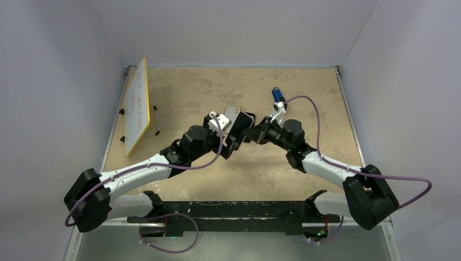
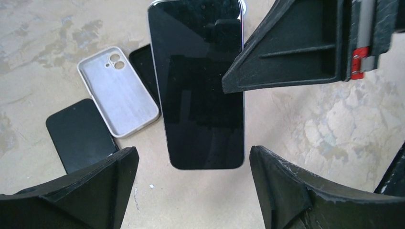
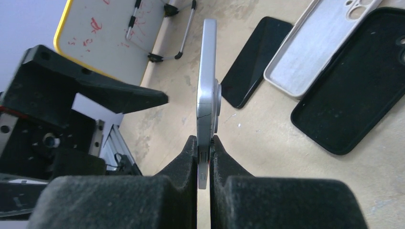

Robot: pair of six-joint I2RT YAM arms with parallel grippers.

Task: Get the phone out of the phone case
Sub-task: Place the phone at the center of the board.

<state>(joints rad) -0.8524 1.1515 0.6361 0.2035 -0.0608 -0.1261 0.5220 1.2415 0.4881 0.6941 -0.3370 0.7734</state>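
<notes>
Right jaws pinch the phone, its long axis extending forward.

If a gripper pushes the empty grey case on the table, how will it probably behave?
The grey case probably slides easily: it lies flat, open side up, on the table. Thin walls and an empty inside suggest it is light and somewhat bendable.

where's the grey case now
The grey case lies on the table between the spare phone and black case, left in the left wrist view.
</notes>
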